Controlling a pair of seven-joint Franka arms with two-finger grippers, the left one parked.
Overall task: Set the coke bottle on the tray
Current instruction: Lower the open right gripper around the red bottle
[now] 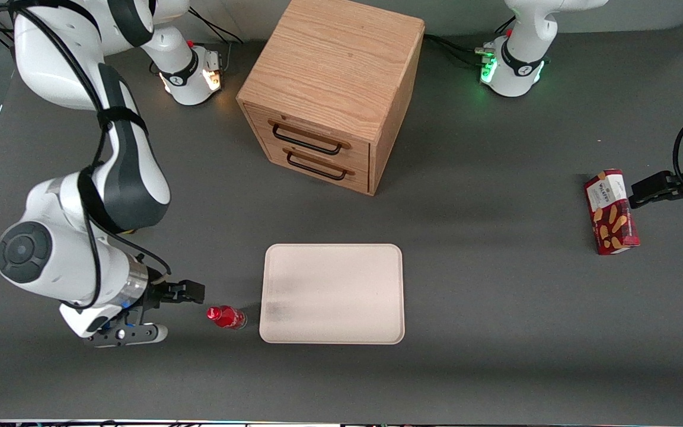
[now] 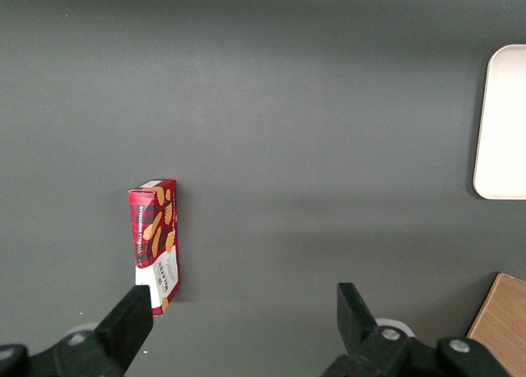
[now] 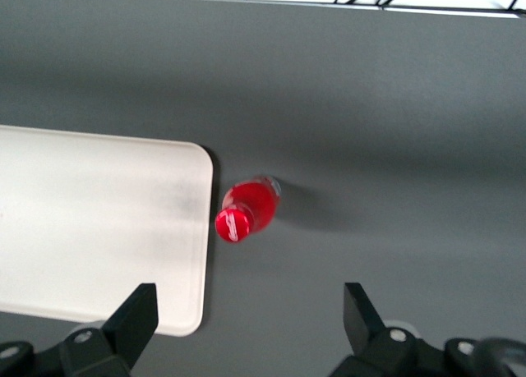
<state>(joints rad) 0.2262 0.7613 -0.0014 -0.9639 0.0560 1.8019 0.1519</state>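
The coke bottle [image 1: 227, 316], small with a red cap and red label, is on the dark table just off the tray's short edge, toward the working arm's end. The cream tray [image 1: 332, 293] lies flat with nothing on it. My right gripper [image 1: 176, 311] hovers beside the bottle, farther still toward the working arm's end, open and empty. In the right wrist view the bottle [image 3: 249, 209] lies ahead of the gripper [image 3: 251, 311], apart from both fingers, next to the tray [image 3: 99, 221]. A tray edge also shows in the left wrist view [image 2: 503, 122].
A wooden drawer cabinet [image 1: 332, 89] with two drawers stands farther from the front camera than the tray. A red biscuit box [image 1: 611, 212] lies toward the parked arm's end of the table; it also shows in the left wrist view [image 2: 156, 245].
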